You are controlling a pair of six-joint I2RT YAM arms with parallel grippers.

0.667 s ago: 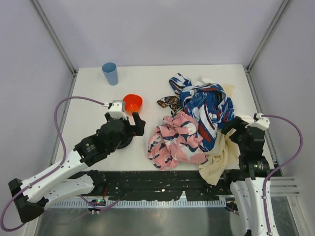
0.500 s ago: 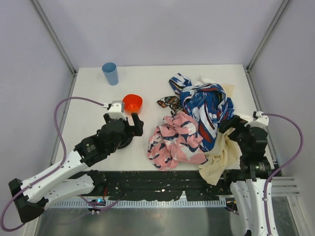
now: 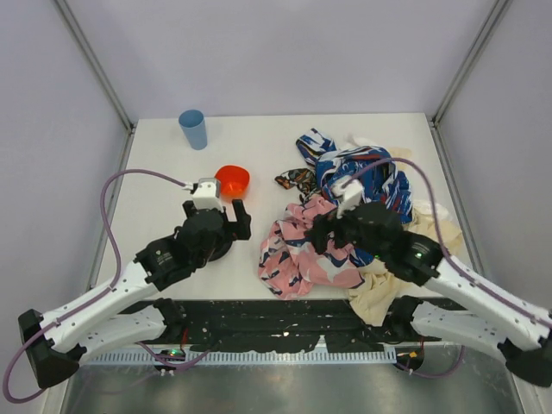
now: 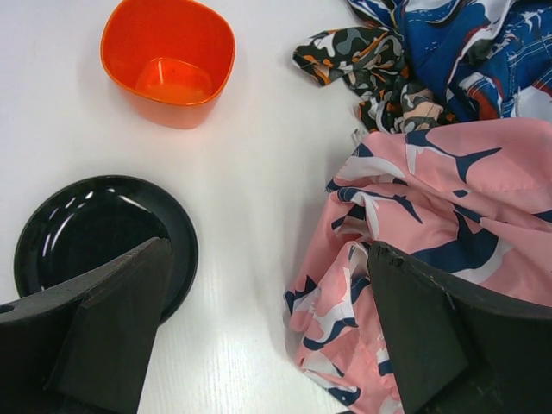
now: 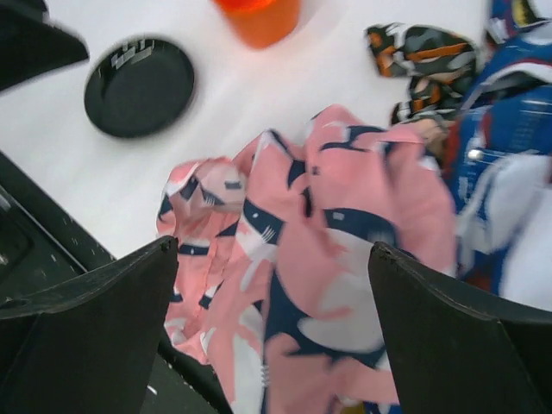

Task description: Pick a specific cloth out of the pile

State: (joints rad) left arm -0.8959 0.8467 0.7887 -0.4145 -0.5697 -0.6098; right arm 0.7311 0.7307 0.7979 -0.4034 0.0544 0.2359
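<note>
White table point(image 3: 259, 147) carries everything; the pile point(image 3: 332, 269) fills its right half. Largest layer: blue-white-red patterned cloth point(image 3: 384, 172) on the far side. Then pink patterned cloth point(image 3: 289, 246) at near left and cream cloth point(image 3: 373, 300) at the near edge. The cloth, plain turquoise-teal, shows in no view, so it is judged buried under these layers. Right gripper point(image 5: 274, 250) hovers over the pink cloth, fingers spread wide, nothing held; its wrist view is blurred. Left gripper point(image 4: 269, 259) hangs over bare table left of the pile, fingers likewise wide apart and empty. Smaller items, all left of the pile: black plate point(image 4: 95, 233), orange bowl point(image 4: 168, 60) just beyond it, blue cup point(image 3: 193, 129) at far left. Dark floral piece point(image 4: 371, 65) lies at the pile's far-left fringe. Step in hand, by judgement: uncover the target. Pinch one raised pink fold only, lift it toward the near side and clear of plate and bowl, then look for teal before gripping anything else.
</note>
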